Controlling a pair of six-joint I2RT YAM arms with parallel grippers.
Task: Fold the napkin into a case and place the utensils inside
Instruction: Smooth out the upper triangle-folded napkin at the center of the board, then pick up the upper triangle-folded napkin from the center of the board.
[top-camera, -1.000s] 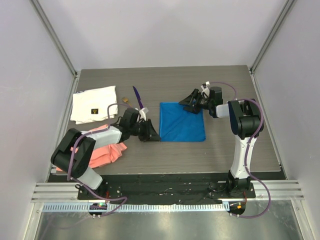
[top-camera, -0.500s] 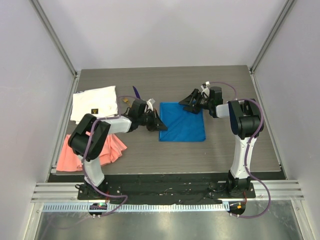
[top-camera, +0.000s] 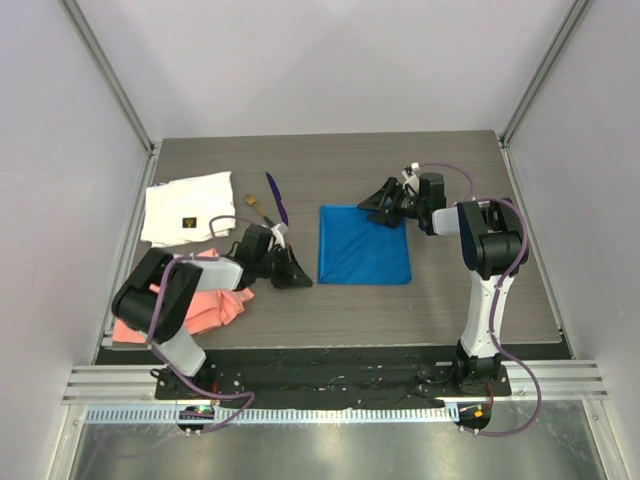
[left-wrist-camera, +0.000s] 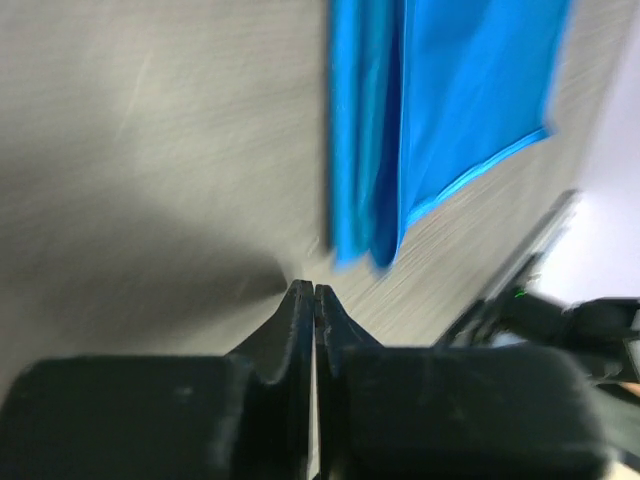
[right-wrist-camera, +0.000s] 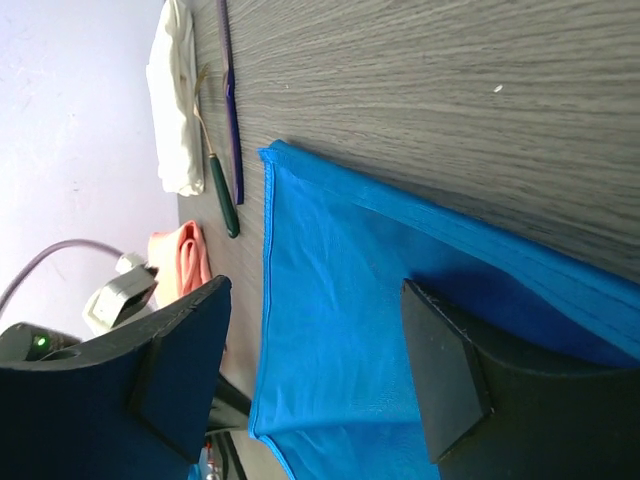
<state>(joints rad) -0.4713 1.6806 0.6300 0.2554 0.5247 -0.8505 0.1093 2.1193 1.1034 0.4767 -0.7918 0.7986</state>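
— Lying flat at the middle of the table (top-camera: 450, 290), the blue napkin (top-camera: 364, 258) is seen. What is placed nearby?

— The purple utensil (top-camera: 276, 198) and the green-handled utensil (top-camera: 259, 209) are laid side by side, left of the napkin's far corner.

— And the grippers?

— The left gripper (top-camera: 298, 274) is pressed together, nothing held, beside the near left corner. The right gripper (top-camera: 382, 208) is spread over the far edge.

Grey wood-grain tabletop (top-camera: 340, 165) carrying three cloths and two utensils.
A blue napkin (top-camera: 363, 258) lies flat near the middle; to its left lie a purple utensil (top-camera: 276, 198) beside a green-handled utensil (top-camera: 258, 210), then a white cloth (top-camera: 188, 208), and a pink cloth (top-camera: 222, 303) nearer the front edge.
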